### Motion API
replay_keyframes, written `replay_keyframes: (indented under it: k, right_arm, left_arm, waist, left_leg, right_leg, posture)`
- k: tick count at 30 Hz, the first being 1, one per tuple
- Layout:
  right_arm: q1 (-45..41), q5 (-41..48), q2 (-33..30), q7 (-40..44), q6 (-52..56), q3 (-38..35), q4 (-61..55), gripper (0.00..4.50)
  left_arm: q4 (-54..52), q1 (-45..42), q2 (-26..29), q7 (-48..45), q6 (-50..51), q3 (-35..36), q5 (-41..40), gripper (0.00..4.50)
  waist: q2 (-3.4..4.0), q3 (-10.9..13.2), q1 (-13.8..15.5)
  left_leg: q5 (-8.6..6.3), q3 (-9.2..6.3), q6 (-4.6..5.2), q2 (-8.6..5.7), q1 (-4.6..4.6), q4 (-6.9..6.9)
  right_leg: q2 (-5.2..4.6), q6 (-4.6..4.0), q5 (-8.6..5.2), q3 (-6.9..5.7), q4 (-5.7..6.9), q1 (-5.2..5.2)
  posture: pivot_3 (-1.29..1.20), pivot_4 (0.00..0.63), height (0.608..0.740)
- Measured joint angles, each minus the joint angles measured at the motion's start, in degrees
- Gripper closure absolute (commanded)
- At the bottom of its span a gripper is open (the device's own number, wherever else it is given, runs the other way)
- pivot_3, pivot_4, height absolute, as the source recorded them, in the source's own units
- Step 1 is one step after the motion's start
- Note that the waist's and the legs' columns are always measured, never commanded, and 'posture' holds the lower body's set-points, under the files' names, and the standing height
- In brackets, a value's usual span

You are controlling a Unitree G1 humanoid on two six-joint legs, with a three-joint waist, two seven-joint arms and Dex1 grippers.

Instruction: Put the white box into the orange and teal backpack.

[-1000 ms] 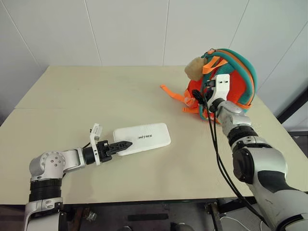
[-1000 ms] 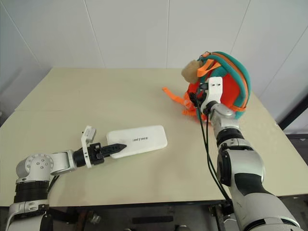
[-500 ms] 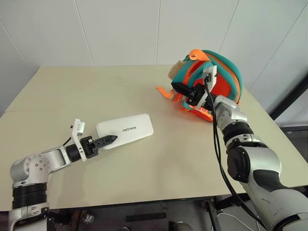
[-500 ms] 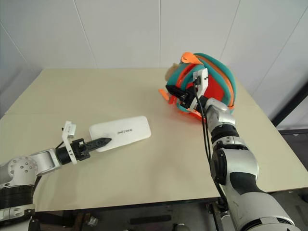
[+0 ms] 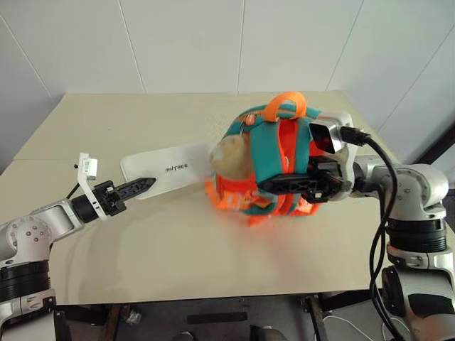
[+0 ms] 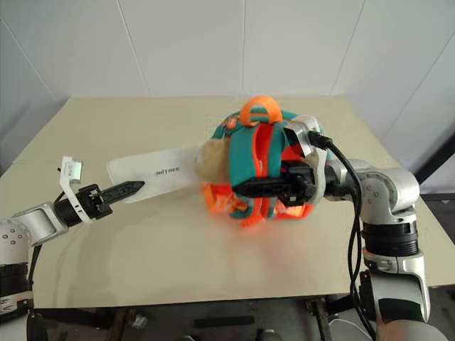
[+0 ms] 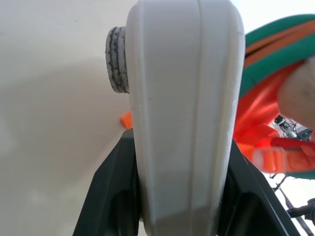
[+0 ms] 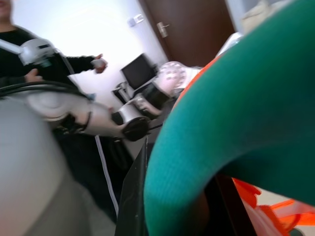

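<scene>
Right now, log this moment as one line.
left hand: gripping white box end, raised off table | right hand: shut on orange and teal backpack teal strap | box not in backpack

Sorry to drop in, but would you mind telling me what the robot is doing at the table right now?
It is packing a white box into an orange and teal backpack. The left gripper holds the box by one end, lifted off the table. The right gripper is clamped on a teal strap and holds the backpack at the middle of the table. The box's far end sits by the plush toy; it is not inside yet.
</scene>
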Motion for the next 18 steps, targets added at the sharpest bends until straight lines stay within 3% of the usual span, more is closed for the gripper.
replay_keyframes:
  k: [4,18]
  right_arm:
    - [3.3,1.54,-5.3,0.65,1.5,0.15,-0.59,4.49]
    - [5.64,-0.91,-7.47,0.88,-3.58,3.4,2.97,4.49]
  left_arm:
    - [-3.49,1.04,1.0,-2.77,-0.78,0.2,-0.64,3.11]
    - [-10.67,5.28,4.65,-11.17,-6.86,4.66,-3.63,3.11]
  waist:
    - [-0.04,0.01,0.12]
    - [-0.04,0.01,0.0]
  left_leg:
    - [-0.02,0.02,0.04,-0.01,0.0,0.08]
    - [-0.02,0.09,0.1,0.01,0.06,0.24]
  right_leg:
    - [0.0,0.0,0.0,0.03,-0.05,0.0]
    - [0.09,-0.02,0.0,0.24,0.04,-0.05]
  posture:
    - [0.0,0.15,0.74]
    - [0.0,0.15,0.74]
